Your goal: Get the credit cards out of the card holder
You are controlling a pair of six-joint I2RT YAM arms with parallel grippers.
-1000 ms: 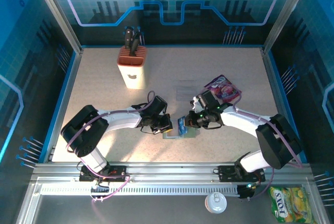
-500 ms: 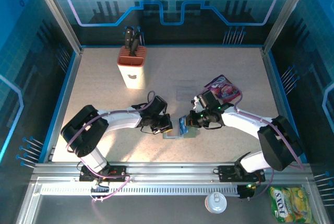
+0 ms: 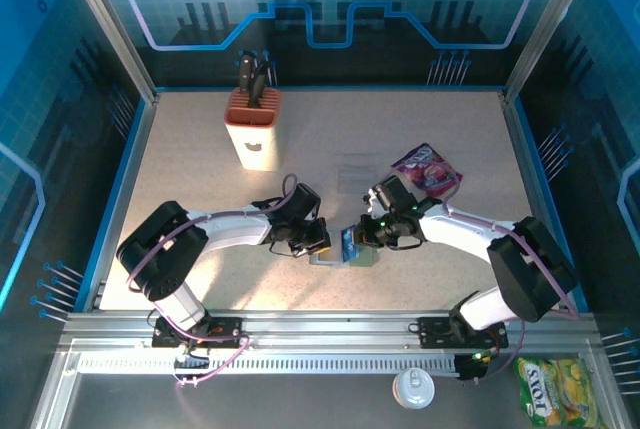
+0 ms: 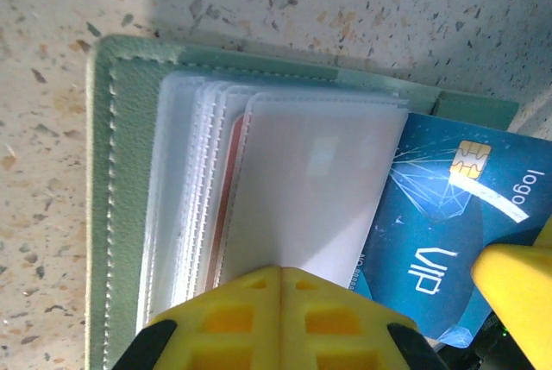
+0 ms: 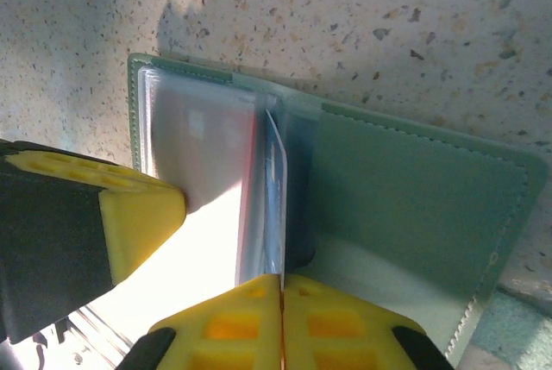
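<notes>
The grey-green card holder (image 3: 332, 260) lies open on the speckled table (image 3: 200, 189), toward the near edge and between the two arms. The left gripper (image 4: 281, 301), its fingers closed together, sits over the holder's stack of clear sleeves (image 4: 293, 180). The right gripper (image 5: 282, 310) sits loosely at a blue credit card (image 4: 440, 215), which juts out of the sleeves on the right-hand side. A knife block (image 3: 253, 134) stands at far left, and a purple packet (image 3: 428, 169) lies just beyond the right arm.
</notes>
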